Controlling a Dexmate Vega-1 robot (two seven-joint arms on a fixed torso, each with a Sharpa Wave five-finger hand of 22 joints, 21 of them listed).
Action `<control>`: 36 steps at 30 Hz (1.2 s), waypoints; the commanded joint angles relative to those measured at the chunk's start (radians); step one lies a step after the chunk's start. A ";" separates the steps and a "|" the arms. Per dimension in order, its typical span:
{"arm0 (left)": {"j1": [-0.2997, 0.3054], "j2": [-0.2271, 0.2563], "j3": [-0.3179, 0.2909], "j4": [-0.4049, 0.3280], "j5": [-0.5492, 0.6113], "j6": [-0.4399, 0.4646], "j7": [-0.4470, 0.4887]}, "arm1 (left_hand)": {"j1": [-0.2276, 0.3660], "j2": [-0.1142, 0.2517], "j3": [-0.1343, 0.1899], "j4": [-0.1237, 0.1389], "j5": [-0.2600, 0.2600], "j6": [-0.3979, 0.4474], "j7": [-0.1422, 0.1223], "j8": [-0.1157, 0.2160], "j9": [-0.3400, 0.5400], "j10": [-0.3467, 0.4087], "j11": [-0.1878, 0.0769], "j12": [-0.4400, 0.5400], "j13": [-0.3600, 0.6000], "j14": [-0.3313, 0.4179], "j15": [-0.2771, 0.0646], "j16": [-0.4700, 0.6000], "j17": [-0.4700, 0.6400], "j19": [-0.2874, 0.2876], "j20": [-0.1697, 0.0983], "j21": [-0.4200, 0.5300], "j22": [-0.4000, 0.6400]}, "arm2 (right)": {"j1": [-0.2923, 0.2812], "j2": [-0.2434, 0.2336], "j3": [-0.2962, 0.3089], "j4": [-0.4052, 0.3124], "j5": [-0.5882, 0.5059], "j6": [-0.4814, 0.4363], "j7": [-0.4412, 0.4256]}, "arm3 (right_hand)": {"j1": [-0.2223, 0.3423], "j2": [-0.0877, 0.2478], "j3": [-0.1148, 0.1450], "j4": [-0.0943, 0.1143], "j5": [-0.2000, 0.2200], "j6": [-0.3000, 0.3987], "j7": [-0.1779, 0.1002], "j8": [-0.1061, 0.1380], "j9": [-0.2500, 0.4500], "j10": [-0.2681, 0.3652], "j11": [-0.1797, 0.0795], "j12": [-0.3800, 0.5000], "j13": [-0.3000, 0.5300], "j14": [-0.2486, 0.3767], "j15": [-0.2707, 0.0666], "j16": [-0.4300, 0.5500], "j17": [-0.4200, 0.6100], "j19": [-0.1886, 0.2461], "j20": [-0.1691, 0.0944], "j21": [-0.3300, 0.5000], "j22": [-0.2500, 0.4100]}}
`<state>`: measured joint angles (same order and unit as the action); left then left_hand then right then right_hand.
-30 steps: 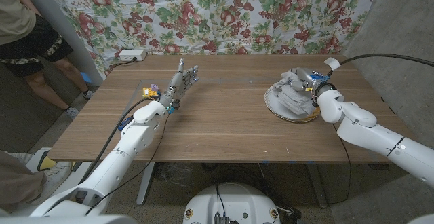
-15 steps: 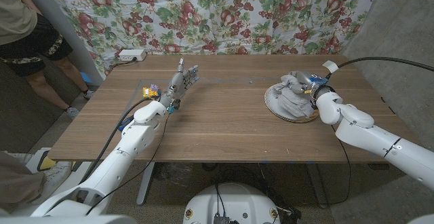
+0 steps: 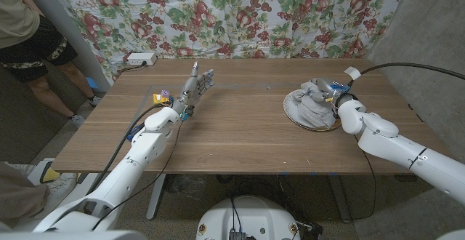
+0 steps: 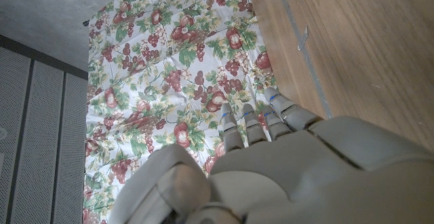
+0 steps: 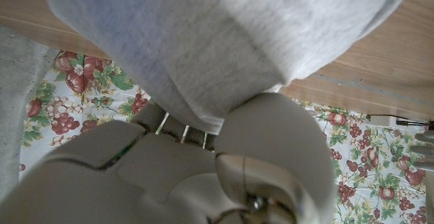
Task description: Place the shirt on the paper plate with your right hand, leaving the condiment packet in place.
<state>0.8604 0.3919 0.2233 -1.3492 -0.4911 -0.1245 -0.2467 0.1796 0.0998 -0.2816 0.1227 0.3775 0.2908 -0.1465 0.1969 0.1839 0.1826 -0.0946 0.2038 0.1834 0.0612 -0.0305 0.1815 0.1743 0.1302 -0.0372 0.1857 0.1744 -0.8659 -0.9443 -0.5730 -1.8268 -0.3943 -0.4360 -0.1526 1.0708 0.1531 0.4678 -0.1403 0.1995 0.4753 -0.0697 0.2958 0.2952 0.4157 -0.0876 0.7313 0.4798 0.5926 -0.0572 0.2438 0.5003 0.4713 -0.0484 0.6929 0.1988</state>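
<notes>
Soft grey shirt (image 3: 314, 100) lies crumpled on the round paper plate (image 3: 293, 113); right hand (image 3: 338, 98) fingers clamp its fabric. Left hand (image 3: 195, 87) fingers stand spread, empty.

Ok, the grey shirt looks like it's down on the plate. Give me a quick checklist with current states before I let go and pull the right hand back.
1. Crumpled grey shirt lies on the round paper plate: ok, it is bunched on it.
2. Shirt fully inside the plate's rim: cannot tell, the far side is hidden by cloth.
3. Right hand free of the cloth: not ok, the right wrist view shows grey fabric over its fingers.
4. Small colourful condiment packet on the table's left part: ok, it lies apart from the plate.
5. Left hand holds nothing: ok, its fingers are extended beside the packet.
</notes>
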 commanded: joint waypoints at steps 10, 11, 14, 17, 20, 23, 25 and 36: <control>0.012 0.001 0.002 -0.020 0.003 0.008 0.010 | 0.008 0.004 -0.003 0.004 -0.004 0.006 0.004 0.000 0.003 0.005 -0.001 -0.001 0.004 -0.001 -0.082 0.003 0.003 0.001 -0.065 0.009 0.002 | -0.001 -0.001 -0.024 0.016 -0.013 -0.013 0.010 | -0.012 -0.006 0.005 0.001 0.000 0.003 0.003 -0.008 0.002 -0.002 -0.002 0.005 0.003 -0.003 -0.166 -0.009 -0.003 -0.025 -0.097 0.006 -0.003; 0.012 0.001 0.002 -0.020 0.003 0.008 0.011 | 0.008 0.005 -0.003 0.004 -0.004 0.006 0.004 0.000 0.003 0.005 0.000 -0.001 0.004 -0.001 -0.082 0.003 0.003 0.001 -0.065 0.009 0.002 | 0.000 -0.001 -0.026 0.017 -0.014 -0.013 0.012 | -0.014 -0.009 0.003 0.001 0.000 0.000 0.003 -0.010 0.002 -0.005 0.002 0.004 0.003 -0.007 -0.165 -0.011 -0.004 -0.029 -0.094 0.006 -0.003; 0.012 0.001 0.002 -0.019 0.002 0.008 0.010 | 0.008 0.005 -0.003 0.004 -0.004 0.007 0.005 0.000 0.003 0.006 0.001 -0.001 0.004 -0.001 -0.082 0.003 0.003 0.001 -0.065 0.009 0.002 | 0.001 0.000 -0.029 0.018 -0.017 -0.013 0.016 | -0.023 -0.015 0.000 0.003 0.000 -0.007 0.002 -0.014 0.002 -0.016 0.003 -0.001 0.003 -0.016 -0.162 -0.019 -0.009 -0.034 -0.091 0.006 -0.004; 0.012 0.001 0.002 -0.018 0.002 0.008 0.010 | 0.009 0.005 -0.003 0.004 -0.004 0.006 0.005 0.000 0.003 0.006 0.003 -0.001 0.004 -0.002 -0.082 0.003 0.003 0.001 -0.065 0.009 0.002 | 0.001 0.000 -0.030 0.017 -0.018 -0.018 0.019 | -0.035 -0.020 -0.006 0.008 0.001 -0.017 0.003 -0.021 0.000 -0.028 0.011 -0.010 -0.003 -0.028 -0.160 -0.025 -0.013 -0.045 -0.083 0.004 -0.006; 0.011 0.001 0.002 -0.016 0.001 0.007 0.008 | 0.009 0.005 -0.003 0.004 -0.004 0.006 0.006 0.000 0.003 0.007 0.001 0.000 0.004 -0.002 -0.082 0.003 0.003 0.001 -0.065 0.009 0.002 | 0.002 0.000 -0.032 0.015 -0.021 -0.022 0.021 | -0.042 -0.023 -0.006 0.009 0.004 -0.025 0.002 -0.027 -0.001 -0.036 0.010 -0.021 -0.012 -0.050 -0.160 -0.036 -0.021 -0.066 -0.074 -0.003 -0.008; 0.011 0.001 0.002 -0.014 0.001 0.006 0.007 | 0.009 0.005 -0.003 0.004 -0.004 0.006 0.006 0.000 0.003 0.006 0.002 -0.001 0.004 -0.002 -0.082 0.003 0.003 0.001 -0.065 0.009 0.002 | 0.004 0.000 -0.032 0.015 -0.021 -0.023 0.025 | -0.051 -0.030 -0.009 0.009 0.006 -0.039 0.003 -0.035 -0.004 -0.052 0.009 -0.038 -0.022 -0.069 -0.161 -0.042 -0.029 -0.074 -0.069 -0.005 -0.010; 0.009 -0.001 0.002 -0.010 -0.001 0.005 0.005 | 0.009 0.005 -0.003 0.004 -0.004 0.006 0.005 0.000 0.003 0.007 0.002 0.000 0.004 -0.002 -0.082 0.003 0.003 0.001 -0.065 0.009 0.002 | 0.004 0.000 -0.032 0.015 -0.020 -0.022 0.026 | -0.057 -0.033 -0.011 0.011 0.006 -0.042 0.003 -0.037 -0.004 -0.054 0.010 -0.044 -0.025 -0.078 -0.157 -0.045 -0.033 -0.077 -0.068 -0.006 -0.010; 0.002 -0.008 0.003 0.010 0.000 -0.004 -0.002 | 0.009 0.005 -0.003 0.004 -0.004 0.006 0.005 0.000 0.003 0.005 0.002 -0.001 0.004 -0.001 -0.082 0.003 0.003 0.000 -0.065 0.009 0.002 | -0.002 -0.008 -0.026 0.006 -0.013 -0.021 0.031 | -0.128 -0.066 -0.041 0.036 0.007 -0.080 0.011 -0.058 -0.012 -0.080 0.027 -0.087 -0.052 -0.124 -0.146 -0.048 -0.058 -0.100 -0.054 -0.016 -0.015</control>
<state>0.8688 0.3906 0.2253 -1.3569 -0.4898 -0.1188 -0.2416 0.1796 0.0999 -0.2816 0.1227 0.3775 0.2906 -0.1464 0.1969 0.1839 0.1826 -0.0946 0.2038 0.1833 0.0612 -0.0304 0.1815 0.1742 0.1302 -0.0372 0.1857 0.1743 -0.8637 -0.9449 -0.6024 -1.8124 -0.4118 -0.4559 -0.1290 0.9684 0.0975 0.4393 -0.1087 0.2002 0.4057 -0.0598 0.2433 0.2830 0.3402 -0.0656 0.6531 0.4320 0.4816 -0.0464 0.1945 0.4454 0.3803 -0.0430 0.6803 0.1840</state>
